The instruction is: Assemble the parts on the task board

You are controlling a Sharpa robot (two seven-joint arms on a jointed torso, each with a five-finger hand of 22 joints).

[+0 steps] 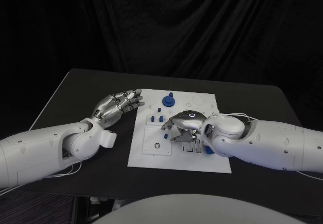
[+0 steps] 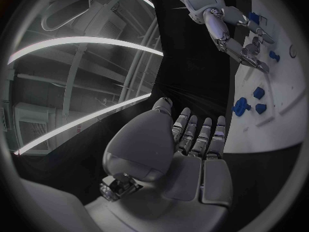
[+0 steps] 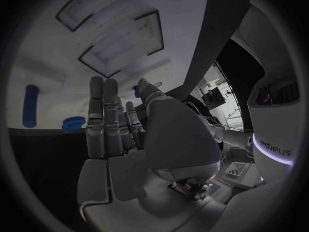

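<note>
R hand low over task board mid, grip unclear – can't tell if holding. L hand open, off board edge on desk. Risk: R fingers knock nearby blue parts.

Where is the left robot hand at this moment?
In the head view the left robot hand hovers over the black table, just off the task board's left edge near its far corner, fingers extended and holding nothing.
</note>
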